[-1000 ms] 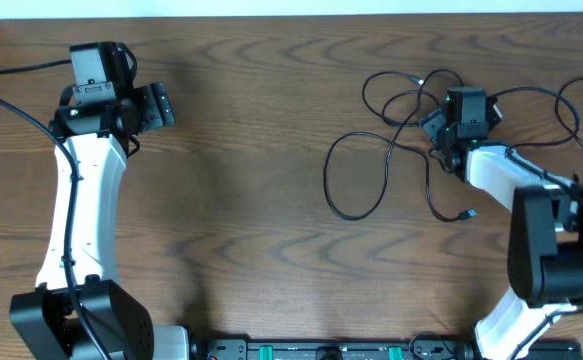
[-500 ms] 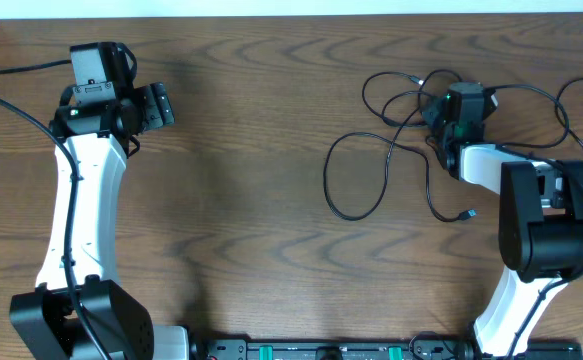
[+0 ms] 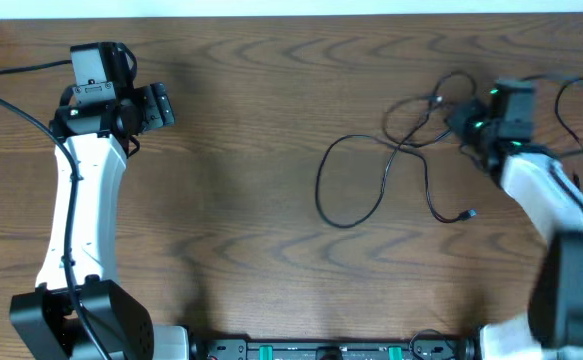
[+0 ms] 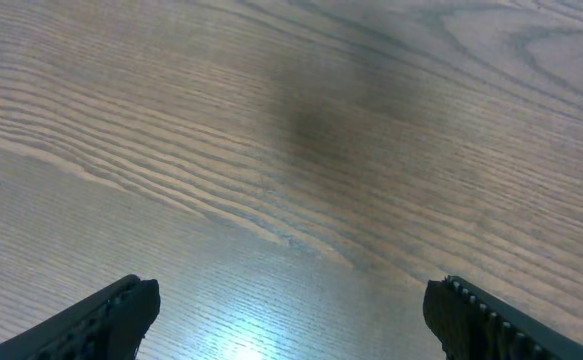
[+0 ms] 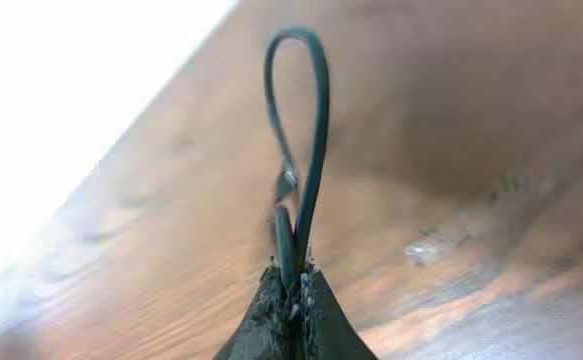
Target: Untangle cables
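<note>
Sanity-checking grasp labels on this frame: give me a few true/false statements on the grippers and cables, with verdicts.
1. The right gripper is shut on a black cable. True.
2. The left gripper holds a cable. False: it is open above bare table, with nothing between its fingers.
3. A white cable lies mid-table. False: only black cable shows in the overhead view.
4. A plug end lies free on the table. True.
</note>
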`<action>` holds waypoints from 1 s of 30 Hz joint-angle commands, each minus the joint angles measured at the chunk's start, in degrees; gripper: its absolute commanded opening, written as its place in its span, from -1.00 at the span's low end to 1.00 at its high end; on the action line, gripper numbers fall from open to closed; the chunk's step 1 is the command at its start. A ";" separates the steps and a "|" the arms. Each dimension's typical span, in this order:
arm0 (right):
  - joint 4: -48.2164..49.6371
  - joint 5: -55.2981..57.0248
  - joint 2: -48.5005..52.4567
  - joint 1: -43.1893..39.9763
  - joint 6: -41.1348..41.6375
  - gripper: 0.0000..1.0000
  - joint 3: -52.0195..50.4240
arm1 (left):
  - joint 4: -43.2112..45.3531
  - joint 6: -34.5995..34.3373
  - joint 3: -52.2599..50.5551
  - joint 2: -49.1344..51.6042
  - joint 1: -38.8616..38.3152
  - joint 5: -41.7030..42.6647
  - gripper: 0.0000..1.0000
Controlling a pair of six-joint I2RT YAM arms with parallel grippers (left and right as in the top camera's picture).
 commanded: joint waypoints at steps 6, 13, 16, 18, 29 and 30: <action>-7.28 -13.60 -27.76 0.15 -5.68 -0.98 0.48 | -0.17 -0.28 -0.20 -0.81 0.15 -0.31 0.79; -4.55 -35.26 -29.81 0.17 -18.10 -0.98 0.48 | -0.17 -0.28 -0.20 -0.81 0.15 -0.31 0.79; -4.55 -41.72 -29.77 0.17 -22.84 -0.98 0.48 | -0.17 -0.28 -0.20 -0.81 0.15 -0.33 0.80; -4.52 -44.11 -29.77 0.17 -24.68 -0.98 0.48 | -0.17 -0.28 -0.22 -0.81 0.15 -0.31 0.79; -5.46 -49.59 -29.73 0.17 -25.79 -0.98 0.48 | 0.24 -0.28 -0.20 -0.81 0.15 -0.33 0.79; -5.75 -49.57 -29.73 0.17 -25.79 -0.98 0.48 | 0.22 -0.28 -0.22 -0.81 0.15 -0.33 0.79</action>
